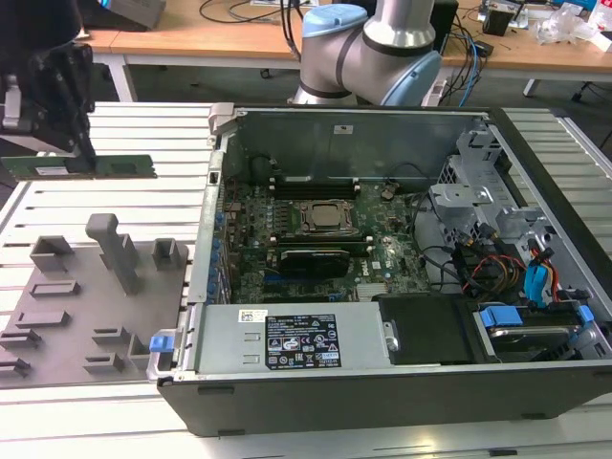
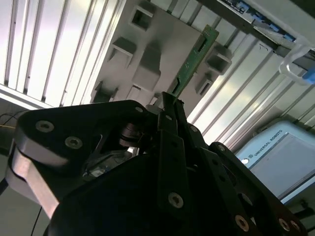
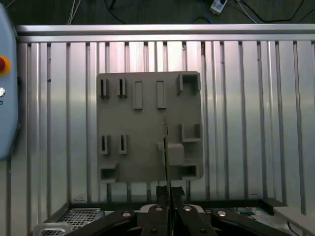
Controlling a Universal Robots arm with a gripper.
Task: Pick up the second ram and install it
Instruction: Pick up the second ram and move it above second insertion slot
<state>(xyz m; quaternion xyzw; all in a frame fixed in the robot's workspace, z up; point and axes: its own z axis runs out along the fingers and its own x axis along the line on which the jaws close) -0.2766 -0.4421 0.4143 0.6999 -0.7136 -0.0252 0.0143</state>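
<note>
The second ram (image 1: 81,166) is a long green stick held level in the air above the grey tray (image 1: 57,320), at the exterior view's left. My gripper (image 1: 75,143) is shut on its upper edge. In the second wrist view the green stick (image 2: 193,59) juts out from between the black fingers (image 2: 170,105). Seen edge-on in the first wrist view, the stick (image 3: 166,152) is a thin line over the tray (image 3: 142,123). The open computer case (image 1: 382,239) lies to the exterior view's right, with the processor (image 1: 325,216) and black slots (image 1: 311,182) on its motherboard.
The tray carries several raised grey blocks, one tall post (image 1: 115,249) among them. A slatted metal table (image 1: 105,411) lies under everything. The arm's base (image 1: 373,48) stands behind the case. Cables and drive bays (image 1: 516,268) crowd the case's right side. A pendant with a red button (image 3: 5,64) lies beside the tray.
</note>
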